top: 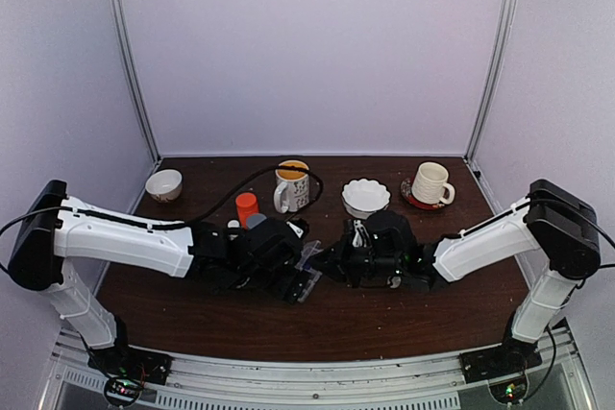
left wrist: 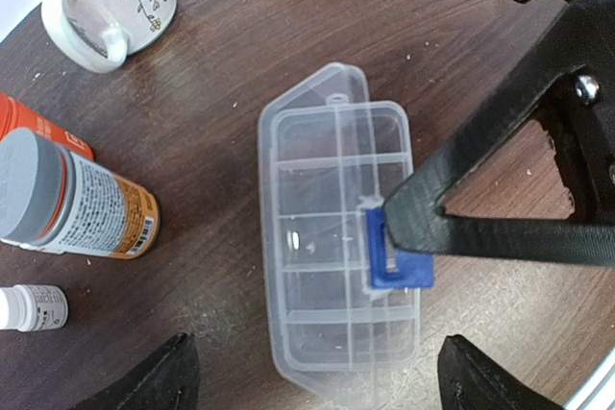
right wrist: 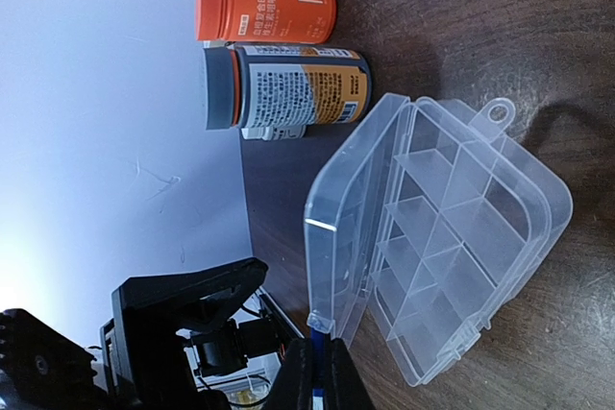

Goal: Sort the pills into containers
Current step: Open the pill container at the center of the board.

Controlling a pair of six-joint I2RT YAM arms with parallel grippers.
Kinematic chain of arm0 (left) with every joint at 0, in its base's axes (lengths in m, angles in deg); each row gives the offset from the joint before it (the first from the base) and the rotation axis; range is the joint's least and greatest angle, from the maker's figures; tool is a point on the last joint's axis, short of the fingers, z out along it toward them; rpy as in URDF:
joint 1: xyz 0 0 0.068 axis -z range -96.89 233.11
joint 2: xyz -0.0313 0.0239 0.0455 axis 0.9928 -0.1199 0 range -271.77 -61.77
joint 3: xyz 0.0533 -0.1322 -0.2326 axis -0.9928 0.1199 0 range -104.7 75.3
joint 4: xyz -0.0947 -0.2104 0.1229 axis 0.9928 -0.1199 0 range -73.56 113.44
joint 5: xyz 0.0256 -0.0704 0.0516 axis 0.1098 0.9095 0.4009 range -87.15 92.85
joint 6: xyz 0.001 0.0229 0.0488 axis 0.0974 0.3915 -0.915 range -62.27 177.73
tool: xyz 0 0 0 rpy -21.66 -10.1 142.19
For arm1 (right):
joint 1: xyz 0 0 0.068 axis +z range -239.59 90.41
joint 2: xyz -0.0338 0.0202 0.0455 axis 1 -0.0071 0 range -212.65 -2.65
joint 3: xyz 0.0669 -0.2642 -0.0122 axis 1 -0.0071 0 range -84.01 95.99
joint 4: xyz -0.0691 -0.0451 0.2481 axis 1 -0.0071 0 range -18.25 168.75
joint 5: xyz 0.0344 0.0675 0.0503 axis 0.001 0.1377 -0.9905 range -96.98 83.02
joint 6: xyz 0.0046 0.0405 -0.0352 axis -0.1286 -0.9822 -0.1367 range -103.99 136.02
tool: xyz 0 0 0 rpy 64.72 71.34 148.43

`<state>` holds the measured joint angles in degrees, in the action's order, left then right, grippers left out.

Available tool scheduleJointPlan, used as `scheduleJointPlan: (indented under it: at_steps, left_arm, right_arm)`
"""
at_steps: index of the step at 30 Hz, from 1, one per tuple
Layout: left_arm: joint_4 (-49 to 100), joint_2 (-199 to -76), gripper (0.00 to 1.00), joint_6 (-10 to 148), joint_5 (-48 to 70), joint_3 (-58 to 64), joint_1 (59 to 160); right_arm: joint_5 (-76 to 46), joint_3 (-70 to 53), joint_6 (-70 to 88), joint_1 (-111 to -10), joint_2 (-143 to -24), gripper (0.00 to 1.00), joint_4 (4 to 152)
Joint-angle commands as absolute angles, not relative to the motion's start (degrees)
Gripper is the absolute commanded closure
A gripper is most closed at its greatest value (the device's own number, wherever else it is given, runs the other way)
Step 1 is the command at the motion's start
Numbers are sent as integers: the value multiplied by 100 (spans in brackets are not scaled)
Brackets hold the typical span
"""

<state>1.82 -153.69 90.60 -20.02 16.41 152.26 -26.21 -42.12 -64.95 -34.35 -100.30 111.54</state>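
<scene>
Pinching the blue clasp (left wrist: 399,266), the right gripper (right wrist: 317,372) held the box (right wrist: 461,266) lid (right wrist: 351,208) half up; the left gripper (left wrist: 312,376) had its jaws wide apart.

white shells on left arm (top: 125,237) and right arm (top: 480,245), black joints, thin black cable (top: 226,195); right gripper (right wrist: 315,376) all black, one silver screw (left wrist: 583,86).
</scene>
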Motion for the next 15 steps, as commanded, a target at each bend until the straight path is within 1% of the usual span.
scheduleJointPlan:
  at_steps: [1,5,9,11,13,15]
  left_arm:
    - [19,-15650,11,8911,-2017,1274,15296]
    - [-468,-15955,23,9000,-2400,920,15349]
    - [-881,-16132,26,9180,-2780,719,15368]
    - [-1038,-16164,29,9261,-2934,664,15369]
    - [-1196,-16217,36,9346,-3069,605,15369]
    - [-1337,-16292,44,9387,-3159,539,15381]
  right_arm:
    - [-2595,-4019,-6484,-3457,-9975,100,11216]
    - [-2599,-4006,-6495,-3453,-9973,100,11199]
    - [-2619,-4006,-6508,-3457,-9977,100,11203]
    - [-2636,-4014,-6526,-3457,-9988,100,11218]
    - [-2634,-4024,-6544,-3457,-9994,100,11247]
    - [-2635,-4045,-6565,-3457,-9995,100,11270]
